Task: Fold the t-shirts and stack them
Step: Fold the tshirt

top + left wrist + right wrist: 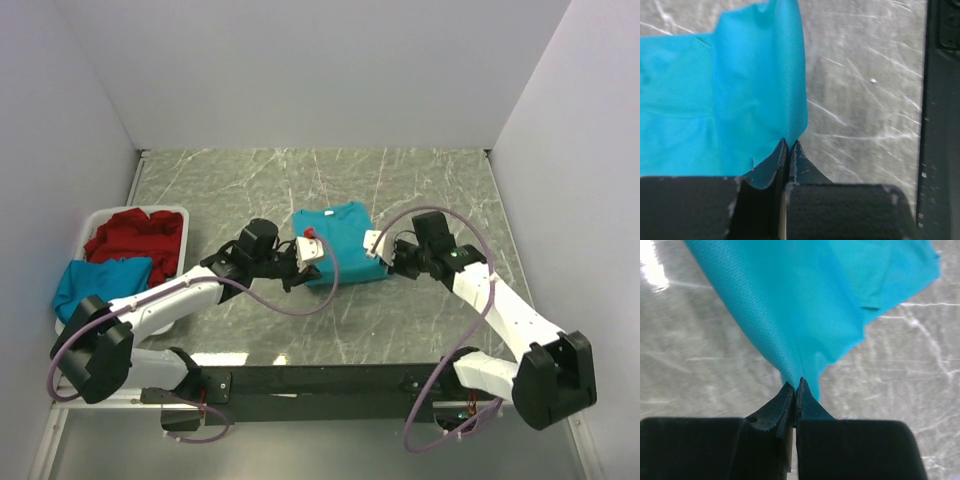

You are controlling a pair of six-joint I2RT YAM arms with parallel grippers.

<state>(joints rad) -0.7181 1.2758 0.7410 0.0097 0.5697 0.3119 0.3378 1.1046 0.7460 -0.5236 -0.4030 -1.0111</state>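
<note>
Three t-shirts in all, by my count. One teal t-shirt (338, 245) lies partly folded near the middle of the marbled bench (430, 190), between the two arms. The left end effector (789, 144) is clenched on that shirt's left edge, its fingers pressed together with a fold of cloth pinched at their tips. The right end effector (796, 383) grips the opposite side the same way, with a corner of the fabric drawn up into its closed tips. The other two are in the single white basket (135, 211) at the bench's left edge: a crumpled red t-shirt (135, 238) at the far end and a blue t-shirt (95, 282) at the near end, spilling over the rim.
</note>
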